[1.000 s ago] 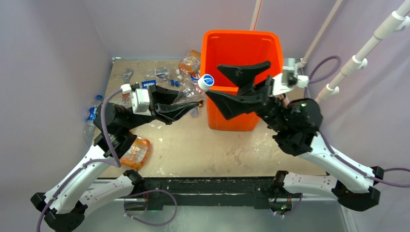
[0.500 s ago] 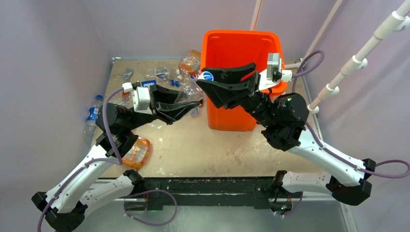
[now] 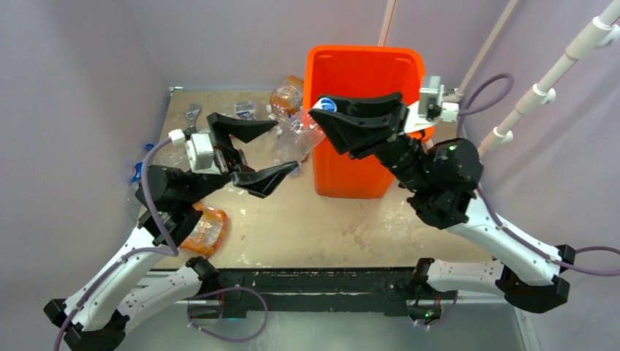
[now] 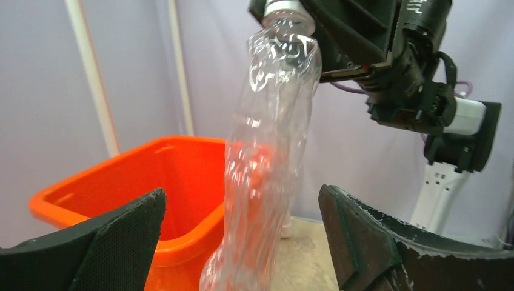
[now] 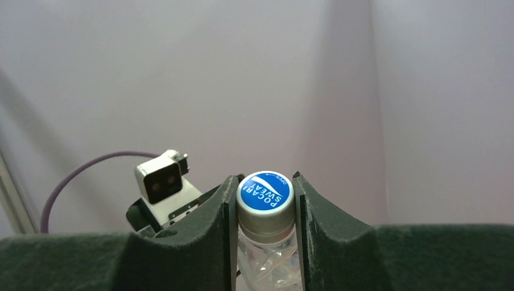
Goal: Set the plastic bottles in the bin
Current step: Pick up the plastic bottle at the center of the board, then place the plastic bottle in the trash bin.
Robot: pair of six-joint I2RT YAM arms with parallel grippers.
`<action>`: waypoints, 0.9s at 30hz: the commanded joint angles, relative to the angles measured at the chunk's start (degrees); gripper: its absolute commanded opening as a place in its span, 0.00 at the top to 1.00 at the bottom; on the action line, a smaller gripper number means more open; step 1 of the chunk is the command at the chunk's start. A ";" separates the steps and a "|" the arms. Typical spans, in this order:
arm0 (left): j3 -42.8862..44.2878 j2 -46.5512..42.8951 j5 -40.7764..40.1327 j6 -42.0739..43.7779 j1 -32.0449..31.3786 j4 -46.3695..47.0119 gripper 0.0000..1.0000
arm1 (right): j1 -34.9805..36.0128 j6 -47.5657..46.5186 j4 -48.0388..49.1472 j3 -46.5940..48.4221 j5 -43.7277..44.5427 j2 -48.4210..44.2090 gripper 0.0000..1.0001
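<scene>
A clear crushed plastic bottle (image 3: 296,140) with a blue cap (image 5: 264,193) hangs tilted just left of the orange bin (image 3: 363,50), its top well above the rim. My right gripper (image 3: 322,115) is shut on its cap and neck, and in the right wrist view both fingers (image 5: 218,230) press the cap's sides. My left gripper (image 3: 283,146) stands open around the lower body of the bottle (image 4: 267,151), with both pads apart from it. More bottles (image 3: 286,91) lie at the back left of the table.
An orange crushed bottle (image 3: 205,228) lies near the left arm's base, and a blue-labelled one (image 3: 137,172) by the left wall. A wrench (image 3: 192,113) and small clutter (image 3: 245,110) sit at the back left. White pipes (image 3: 541,88) run along the right.
The right gripper closed on the bottle's cap and raised it slightly toward the bin. The left gripper opened, let go of the bottle's body and drew back a little to the left.
</scene>
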 commanded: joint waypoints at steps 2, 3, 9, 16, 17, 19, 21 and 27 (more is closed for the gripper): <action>-1.90 -4.38 -9.07 0.93 0.07 2.95 0.02 | -0.15 -8.90 -0.70 6.73 10.50 -3.36 1.00; -2.62 -5.18 -9.55 1.16 0.10 3.58 0.02 | -0.11 -10.66 -0.69 7.61 12.57 -3.16 1.00; -4.04 -8.95 -13.42 1.78 0.08 2.03 0.01 | -0.18 -26.13 7.91 9.96 29.54 -0.73 1.00; -6.25 -10.17 -35.79 0.53 0.13 -2.69 0.01 | -16.05 -22.75 -3.18 16.46 37.27 12.02 1.00; -5.94 -9.57 -39.78 -0.52 0.13 -4.64 0.01 | -19.89 -17.24 -6.74 16.22 35.07 12.87 1.00; -4.43 -7.79 -48.93 -2.50 0.13 -10.03 0.01 | -24.19 -10.56 -9.49 13.59 33.34 13.53 1.00; -2.10 -5.89 -55.99 -5.20 0.11 -16.64 0.01 | -25.93 -7.00 -10.96 11.23 32.74 13.61 1.00; -1.04 -2.49 -69.84 -13.56 0.13 -27.24 0.01 | -27.03 -0.36 -19.80 10.17 29.43 16.46 1.00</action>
